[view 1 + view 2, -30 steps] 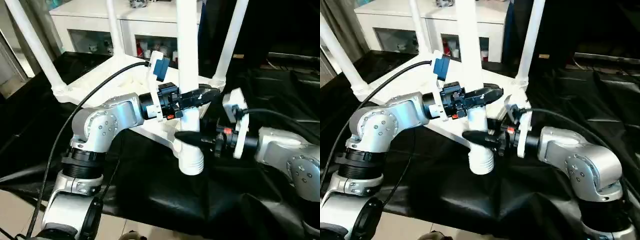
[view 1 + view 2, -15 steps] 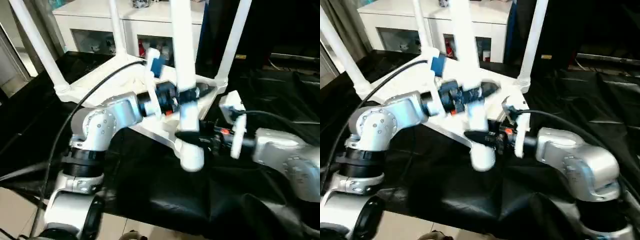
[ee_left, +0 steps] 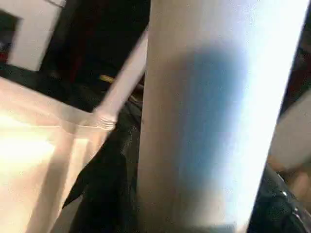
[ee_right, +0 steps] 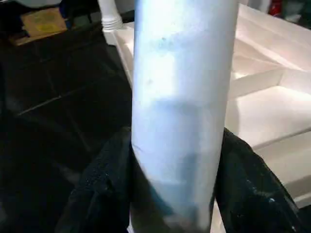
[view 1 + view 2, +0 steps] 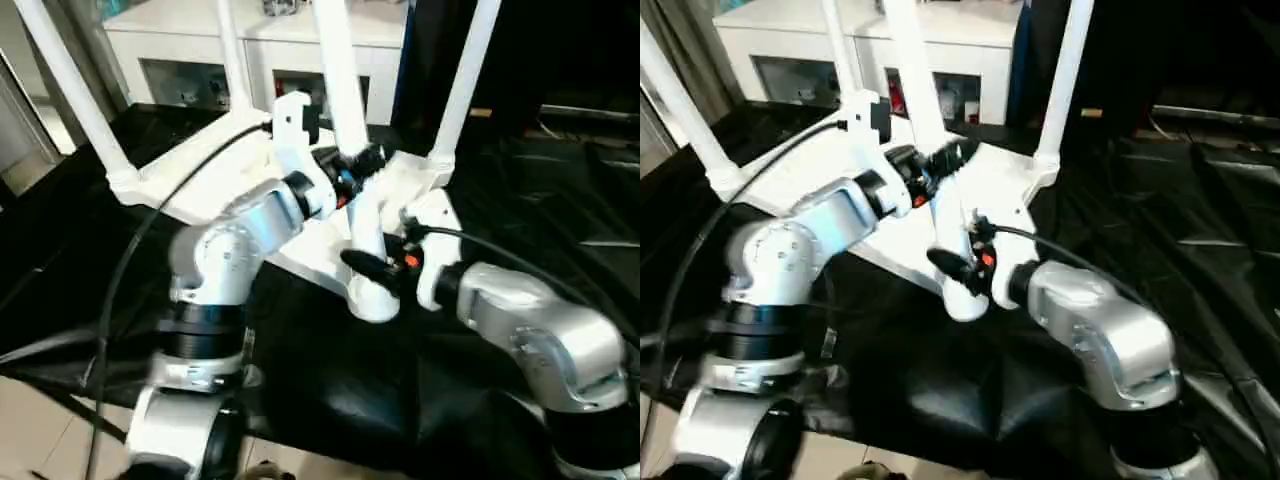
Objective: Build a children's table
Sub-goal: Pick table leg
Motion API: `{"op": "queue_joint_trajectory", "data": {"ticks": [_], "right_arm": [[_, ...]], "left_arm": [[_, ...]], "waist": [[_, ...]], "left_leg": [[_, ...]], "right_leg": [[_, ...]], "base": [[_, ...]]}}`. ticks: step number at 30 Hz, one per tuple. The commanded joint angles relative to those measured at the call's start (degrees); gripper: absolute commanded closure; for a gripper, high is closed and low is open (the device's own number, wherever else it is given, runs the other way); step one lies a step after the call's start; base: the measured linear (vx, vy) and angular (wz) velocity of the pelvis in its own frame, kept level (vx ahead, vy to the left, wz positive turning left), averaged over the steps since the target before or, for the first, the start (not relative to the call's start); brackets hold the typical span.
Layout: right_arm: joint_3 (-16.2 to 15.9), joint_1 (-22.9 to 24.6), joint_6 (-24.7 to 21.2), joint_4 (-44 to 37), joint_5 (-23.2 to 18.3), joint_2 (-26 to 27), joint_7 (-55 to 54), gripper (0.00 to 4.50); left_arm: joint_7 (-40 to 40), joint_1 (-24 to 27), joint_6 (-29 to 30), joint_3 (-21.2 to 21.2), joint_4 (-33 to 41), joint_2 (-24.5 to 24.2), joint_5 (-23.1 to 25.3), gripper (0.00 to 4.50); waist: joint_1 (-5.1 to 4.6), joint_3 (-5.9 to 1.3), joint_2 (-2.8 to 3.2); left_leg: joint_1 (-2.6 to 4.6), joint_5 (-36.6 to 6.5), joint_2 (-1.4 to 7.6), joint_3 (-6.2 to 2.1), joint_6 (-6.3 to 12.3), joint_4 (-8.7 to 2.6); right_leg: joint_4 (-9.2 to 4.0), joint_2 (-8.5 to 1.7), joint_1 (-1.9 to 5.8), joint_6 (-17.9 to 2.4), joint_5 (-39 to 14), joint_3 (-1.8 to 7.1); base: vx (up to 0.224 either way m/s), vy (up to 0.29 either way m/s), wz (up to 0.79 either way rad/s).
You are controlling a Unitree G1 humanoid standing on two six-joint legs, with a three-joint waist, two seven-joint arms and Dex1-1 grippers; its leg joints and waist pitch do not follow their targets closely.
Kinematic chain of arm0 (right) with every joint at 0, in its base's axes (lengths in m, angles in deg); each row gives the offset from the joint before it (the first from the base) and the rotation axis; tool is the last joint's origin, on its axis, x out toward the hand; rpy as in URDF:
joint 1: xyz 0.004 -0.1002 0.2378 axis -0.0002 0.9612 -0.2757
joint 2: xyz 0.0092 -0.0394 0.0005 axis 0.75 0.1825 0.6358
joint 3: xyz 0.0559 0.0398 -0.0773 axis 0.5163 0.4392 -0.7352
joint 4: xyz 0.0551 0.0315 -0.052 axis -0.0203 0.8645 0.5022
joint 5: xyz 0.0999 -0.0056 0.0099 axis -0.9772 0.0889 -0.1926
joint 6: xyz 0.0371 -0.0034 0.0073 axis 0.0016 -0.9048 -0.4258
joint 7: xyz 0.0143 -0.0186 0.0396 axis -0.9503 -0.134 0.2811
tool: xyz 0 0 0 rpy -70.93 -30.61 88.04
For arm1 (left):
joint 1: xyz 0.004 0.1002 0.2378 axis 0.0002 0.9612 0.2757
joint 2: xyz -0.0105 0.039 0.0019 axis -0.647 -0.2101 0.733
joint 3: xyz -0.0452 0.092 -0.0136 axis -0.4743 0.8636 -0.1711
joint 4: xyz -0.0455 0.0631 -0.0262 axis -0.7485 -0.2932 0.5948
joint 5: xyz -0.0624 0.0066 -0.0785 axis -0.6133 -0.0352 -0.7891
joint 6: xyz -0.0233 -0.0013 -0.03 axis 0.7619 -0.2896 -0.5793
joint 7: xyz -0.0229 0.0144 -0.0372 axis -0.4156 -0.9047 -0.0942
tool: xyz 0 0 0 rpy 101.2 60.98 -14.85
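Surface: black cloth (image 5: pixel 330 400) under the upturned children's table (image 5: pixel 200 185).
Corner socket (image 5: pixel 375 295): not holding near leg (image 5: pixel 340 90).
Left pincer (image 5: pixel 365 165): clamps that leg.
Right pincer (image 5: pixel 370 268): clamps it lower.

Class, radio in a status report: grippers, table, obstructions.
Left gripper and right gripper both shut on near leg. Table upside down; three legs standing. No obstruction seen.

The upturned table (image 5: pixel 215 175) is viewed from above by both eyes, while its near leg (image 4: pixel 182 111) is seen very closely by both wrists.
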Motion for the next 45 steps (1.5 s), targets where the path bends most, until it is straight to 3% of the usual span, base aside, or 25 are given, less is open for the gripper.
{"op": "queue_joint_trajectory", "data": {"ticks": [1,6,8,11,12,13,15,16,17,21,22,25,29,37,45], "right_arm": [[-0.4,-2.1,1.7,-0.5,0.4,1.1,-0.6,2.62],[-0.2,-3.1,2.1,0.6,1.7,2.1,-2.2,2.62],[-0.7,-3.4,2.8,0.9,2.2,1.7,-1.3,2.62],[-0.7,-3.5,3.1,1.0,2.1,1.8,-1.0,2.62],[-0.7,-3.7,3.3,1.2,2.3,2.0,-0.9,2.62],[-0.7,-3.8,3.4,1.2,2.3,2.1,-0.6,2.62],[3.0,-4.1,1.5,1.1,-2.3,4.8,-0.1,2.62],[6.0,-4.0,-1.1,0.9,-6.2,6.3,0.1,2.27],[6.3,-3.9,-1.4,0.9,-6.5,6.3,0.3,2.06],[6.6,-3.5,-3.4,0.7,-7.7,0.8,5.3,1.83],[7.1,-3.4,-4.1,0.7,-8.5,-0.7,7.0,1.59],[9.4,-2.7,-6.1,-0.7,-13.1,-5.3,13.7,1.50],[11.1,-2.9,-8.7,-0.8,-14.7,-7.3,15.3,1.50],[10.7,-2.7,-10.5,-0.7,-17.3,-10.6,17.9,1.50],[10.1,-2.3,-12.0,-1.9,-18.7,-12.2,19.5,1.50]], "left_arm": [[4.0,-0.9,-0.9,-2.4,-0.6,0.7,0.4,2.29],[6.8,-0.2,-2.4,-2.5,-0.1,1.7,2.4,2.64],[6.2,-0.1,-2.9,-1.7,-0.2,2.1,2.7,2.67],[5.5,-0.1,-2.8,-0.8,0.2,2.0,2.8,2.71],[4.9,-0.3,-2.7,-0.5,0.2,1.7,2.7,2.71],[4.5,-0.3,-2.6,-0.4,0.2,1.5,2.7,2.71],[2.1,-0.6,-1.6,0.3,0.3,0.5,1.7,2.71],[-0.3,-0.6,-0.7,1.2,0.7,-0.4,1.1,2.71],[-0.7,-0.6,-0.5,1.4,0.7,-0.5,1.0,2.71],[-9.2,-1.0,2.2,4.4,1.6,-4.1,-0.8,2.71],[-11.2,-1.4,2.3,5.1,1.5,-5.1,-0.8,2.71],[-15.6,-3.1,3.1,5.4,0.8,-7.8,-1.9,2.71],[-18.7,-4.9,4.1,5.0,-0.2,-9.2,-3.1,2.71],[-20.6,-6.9,6.6,2.1,-2.8,-8.4,-7.4,2.71],[-23.9,-6.0,6.8,4.1,-2.4,-9.0,-6.5,2.71]], "waist": [[-0.24,-4.16,-0.69],[-0.23,-4.15,-0.78],[-0.19,-4.08,-1.19],[-0.02,-4.10,-1.11],[0.05,-4.12,-0.50],[-0.16,-4.11,-0.87],[-0.27,-4.09,-1.13],[-0.33,-4.04,-1.08],[-0.21,-4.11,-1.05],[-0.08,-4.12,-0.98],[-0.05,-4.10,-1.06],[0.26,-4.04,-1.11],[0.12,-4.13,-1.45],[0.31,-4.24,-1.61],[0.30,-4.19,-1.72]], "left_leg": [[1.32,-10.3,5.43,-3.39,-0.40,-4.07],[1.33,-9.4,5.38,-3.35,-0.03,-4.07],[1.28,-9.2,5.40,-3.26,0.12,-4.13],[1.34,-8.9,5.42,-3.26,0.13,-4.09],[1.32,-8.7,5.43,-3.36,0.04,-4.08],[1.37,-9.1,5.47,-3.32,0.04,-4.15],[1.35,-9.1,5.41,-3.27,0.23,-4.19],[1.33,-9.3,5.35,-3.27,0.41,-4.23],[1.44,-9.4,5.39,-3.25,0.49,-4.20],[1.51,-8.2,5.51,-3.16,0.00,-4.17],[1.51,-8.0,5.49,-3.12,0.03,-4.17],[1.33,-7.9,5.38,-3.06,0.70,-4.10],[1.28,-6.6,5.32,-3.03,1.06,-3.97],[1.28,-5.4,5.25,-2.84,1.94,-3.60],[1.30,-5.2,5.27,-2.81,2.10,-3.63]], "right_leg": [[-4.47,-6.58,2.63,-4.8,-16.2,3.94],[-4.41,-6.62,2.51,-4.1,-16.9,4.02],[-4.54,-6.66,2.49,-3.5,-17.3,4.08],[-4.42,-6.75,2.42,-3.4,-17.6,4.13],[-4.35,-6.75,2.37,-3.4,-17.2,4.11],[-4.48,-6.60,2.34,-3.2,-17.1,4.08],[-4.47,-6.79,2.41,-3.5,-17.2,4.16],[-4.49,-6.74,2.33,-3.7,-17.8,4.16],[-4.47,-6.83,2.35,-3.8,-18.1,4.15],[-4.16,-6.59,2.23,-3.3,-16.8,4.17],[-4.22,-6.69,2.30,-3.4,-16.7,4.20],[-4.25,-6.74,2.59,-3.0,-17.6,4.24],[-4.18,-6.77,2.60,-3.9,-17.3,4.07],[-4.17,-6.93,2.68,-5.6,-17.3,4.00],[-4.25,-6.80,2.66,-5.0,-18.3,4.03]], "base": [[0.000,0.000,0.00],[0.000,0.000,0.00],[0.000,0.000,0.00],[0.000,0.000,0.00],[0.000,0.000,0.00],[0.000,0.000,0.00],[0.000,0.000,0.00],[0.000,0.000,0.00],[0.000,0.000,0.00],[0.000,0.000,0.00],[0.000,0.000,0.00],[0.000,0.000,0.00],[0.000,0.000,0.00],[0.000,0.000,0.00],[0.000,0.000,0.00]]}}
